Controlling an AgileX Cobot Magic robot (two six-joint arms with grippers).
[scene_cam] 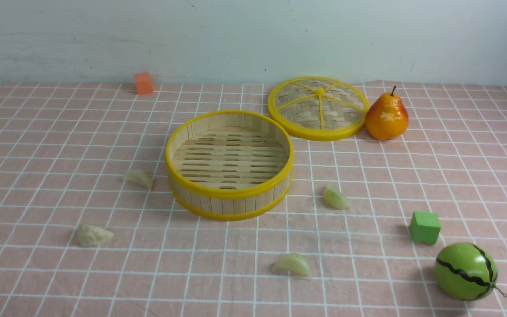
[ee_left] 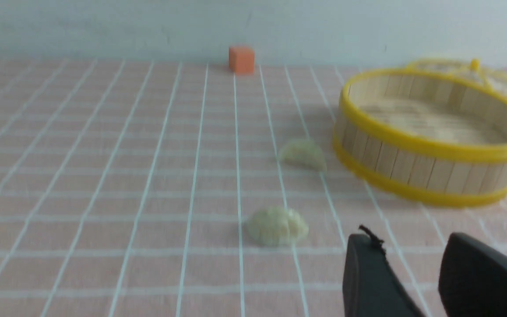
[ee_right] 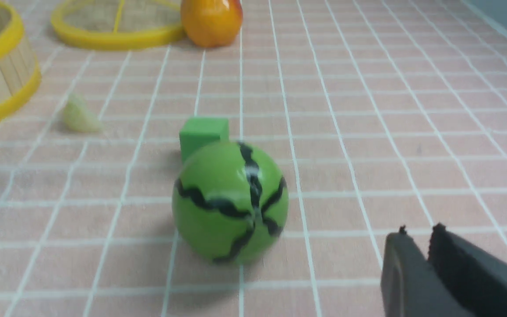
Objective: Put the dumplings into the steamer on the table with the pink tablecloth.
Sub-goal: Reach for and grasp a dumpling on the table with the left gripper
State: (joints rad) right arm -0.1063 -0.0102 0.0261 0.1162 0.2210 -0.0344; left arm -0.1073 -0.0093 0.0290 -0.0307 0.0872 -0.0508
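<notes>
The round bamboo steamer stands empty in the middle of the pink tablecloth. Several pale dumplings lie around it: one just left of it, one at the front left, one to its right, one in front. In the left wrist view my left gripper is open and empty, well above the cloth, short of the nearest dumpling; another dumpling lies beside the steamer. My right gripper is slightly open and empty, near the toy watermelon.
The woven lid with yellow spokes lies behind the steamer to the right, with a pear beside it. An orange cube sits by the back wall. A green cube and the watermelon sit at the front right.
</notes>
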